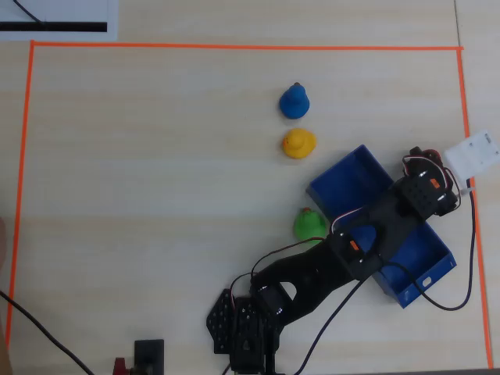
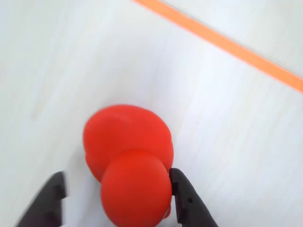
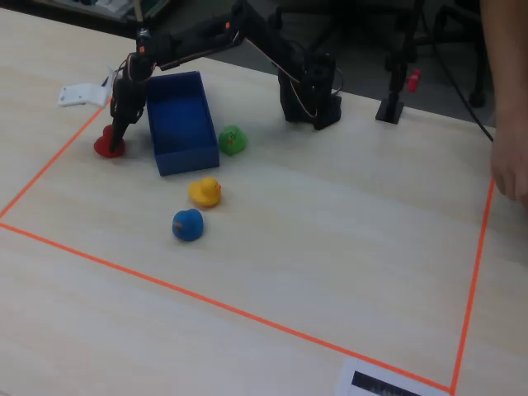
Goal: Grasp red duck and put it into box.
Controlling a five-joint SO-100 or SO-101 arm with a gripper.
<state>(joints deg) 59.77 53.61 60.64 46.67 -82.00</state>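
Beside the box point(image 3: 177, 124), the claw point(image 2: 118, 196) straddles the duck point(image 2: 128, 161), seemingly not yet pinching; next, close, lift.

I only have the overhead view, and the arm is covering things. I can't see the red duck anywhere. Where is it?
Observer: In the fixed view, the red duck sits on the table just outside the box, on the box's left side.
Operator: Is it grasped yet?
Observer: Not yet. In the wrist view, the gripper straddles the duck. One finger touches its head and the other stands apart.
Operator: Anything in the box?
Observer: In the fixed view it looks empty.
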